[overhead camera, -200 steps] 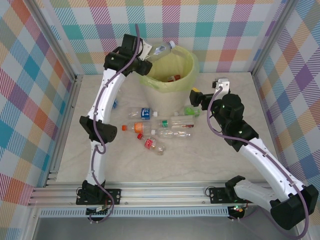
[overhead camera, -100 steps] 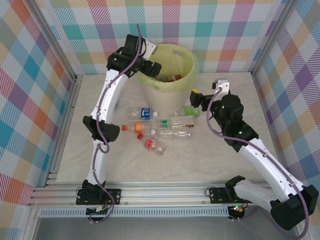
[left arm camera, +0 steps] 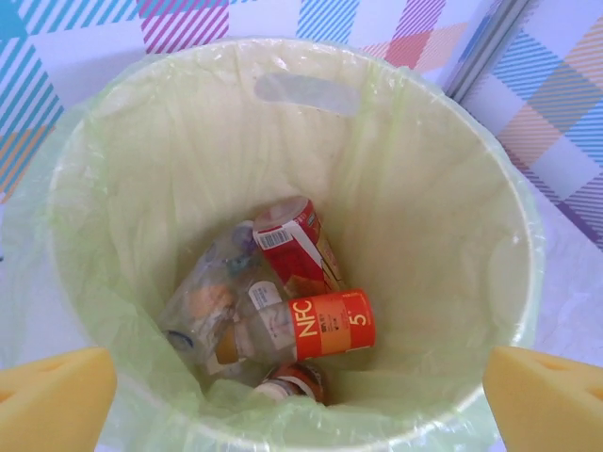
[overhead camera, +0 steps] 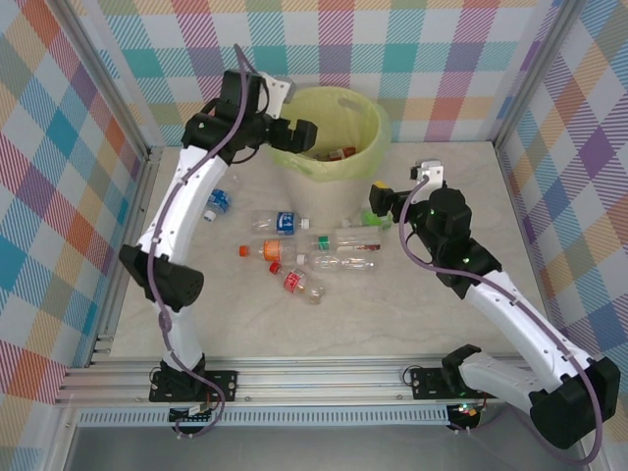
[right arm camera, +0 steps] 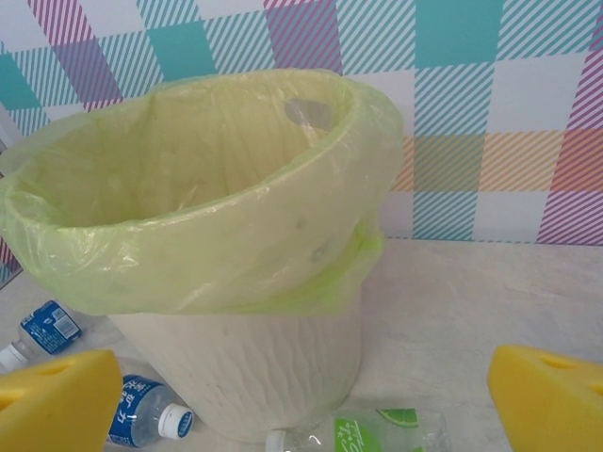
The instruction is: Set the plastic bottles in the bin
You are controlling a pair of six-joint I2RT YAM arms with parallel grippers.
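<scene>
The cream bin (overhead camera: 365, 157) with its yellow-green bag stands at the back of the table. My left gripper (overhead camera: 300, 131) hangs open and empty over its left rim. Looking down inside the bin (left arm camera: 443, 188), I see an orange-labelled bottle (left arm camera: 330, 323), a red-labelled one (left arm camera: 297, 240) and a crushed clear one (left arm camera: 212, 301). Several bottles lie on the table in front: blue-labelled (overhead camera: 278, 223), green-labelled (overhead camera: 373, 218), orange-capped (overhead camera: 260, 250), red-labelled (overhead camera: 302, 284). My right gripper (overhead camera: 379, 192) is open, at about rim height beside the bin (right arm camera: 245, 367), above the green-labelled bottle (right arm camera: 377, 433).
A blue-labelled bottle (overhead camera: 218, 203) lies apart at the left, under my left arm. Plaid walls and metal frame posts close in the table on three sides. Bare tabletop (overhead camera: 334, 324) stretches between the bottles and the front rail.
The clear bottle held at the bin's rim a second ago has dropped inside and my left gripper is open. The left arm's elbow swung out left. The right gripper edged down.
</scene>
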